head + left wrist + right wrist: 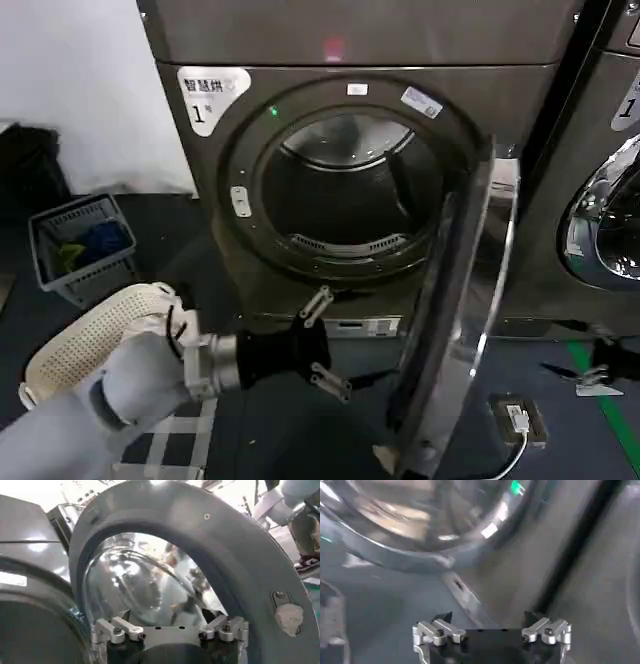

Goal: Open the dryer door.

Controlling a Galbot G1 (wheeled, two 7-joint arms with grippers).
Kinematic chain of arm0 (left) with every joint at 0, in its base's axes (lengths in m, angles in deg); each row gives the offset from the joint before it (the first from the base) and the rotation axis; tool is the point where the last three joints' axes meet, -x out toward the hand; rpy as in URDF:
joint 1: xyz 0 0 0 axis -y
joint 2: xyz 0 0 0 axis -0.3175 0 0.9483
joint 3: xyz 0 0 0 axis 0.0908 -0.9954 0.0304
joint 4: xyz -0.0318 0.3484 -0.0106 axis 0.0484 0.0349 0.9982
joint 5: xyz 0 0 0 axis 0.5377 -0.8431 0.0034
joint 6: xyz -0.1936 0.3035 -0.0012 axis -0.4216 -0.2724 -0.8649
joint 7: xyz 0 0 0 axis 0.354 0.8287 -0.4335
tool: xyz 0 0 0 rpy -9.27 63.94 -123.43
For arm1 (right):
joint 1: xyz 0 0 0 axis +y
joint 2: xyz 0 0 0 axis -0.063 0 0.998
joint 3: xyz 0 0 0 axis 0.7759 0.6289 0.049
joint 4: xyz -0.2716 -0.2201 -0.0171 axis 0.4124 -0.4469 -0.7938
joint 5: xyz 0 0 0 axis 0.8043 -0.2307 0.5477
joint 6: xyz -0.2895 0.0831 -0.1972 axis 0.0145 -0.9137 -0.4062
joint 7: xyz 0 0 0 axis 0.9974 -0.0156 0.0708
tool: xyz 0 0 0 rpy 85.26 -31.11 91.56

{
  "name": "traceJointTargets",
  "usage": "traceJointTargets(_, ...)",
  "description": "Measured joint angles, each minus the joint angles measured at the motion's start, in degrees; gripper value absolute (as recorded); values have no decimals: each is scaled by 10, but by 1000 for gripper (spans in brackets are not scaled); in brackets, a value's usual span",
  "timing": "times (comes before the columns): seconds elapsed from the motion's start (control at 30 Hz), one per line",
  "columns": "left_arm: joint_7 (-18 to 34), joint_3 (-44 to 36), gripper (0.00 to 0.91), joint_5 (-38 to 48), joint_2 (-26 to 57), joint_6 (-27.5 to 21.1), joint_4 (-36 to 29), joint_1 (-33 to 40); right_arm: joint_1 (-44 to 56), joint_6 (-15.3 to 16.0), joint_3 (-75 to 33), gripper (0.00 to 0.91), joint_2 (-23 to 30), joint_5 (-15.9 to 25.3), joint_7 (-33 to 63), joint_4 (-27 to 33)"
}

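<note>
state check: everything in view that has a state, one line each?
dryer door: open, swung out to the right, edge-on in the head view
dryer drum: exposed, looks empty
green light on the dryer front: lit
left gripper: open, holding nothing, low in front of the dryer
right gripper: open, holding nothing
grey basket: on the floor, items inside

A grey plastic basket (80,245) holding blue and yellow-green items sits on the dark floor left of the machine. Nearer, a cream perforated laundry basket (85,335) lies tilted. A second machine (600,200) stands at the right, and a small grey box with a white cable (517,418) lies on the floor beside green floor tape (600,400).
</note>
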Motion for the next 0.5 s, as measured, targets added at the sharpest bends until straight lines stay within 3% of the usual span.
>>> traceJointTargets(0.27,2,-41,907,0,-28,-2,10,35,63,-19,-148,907,33,3,30,119)
traceJointTargets(0.5,3,-68,907,-5,-53,-4,20,54,116,-35,-256,907,63,24,96,181)
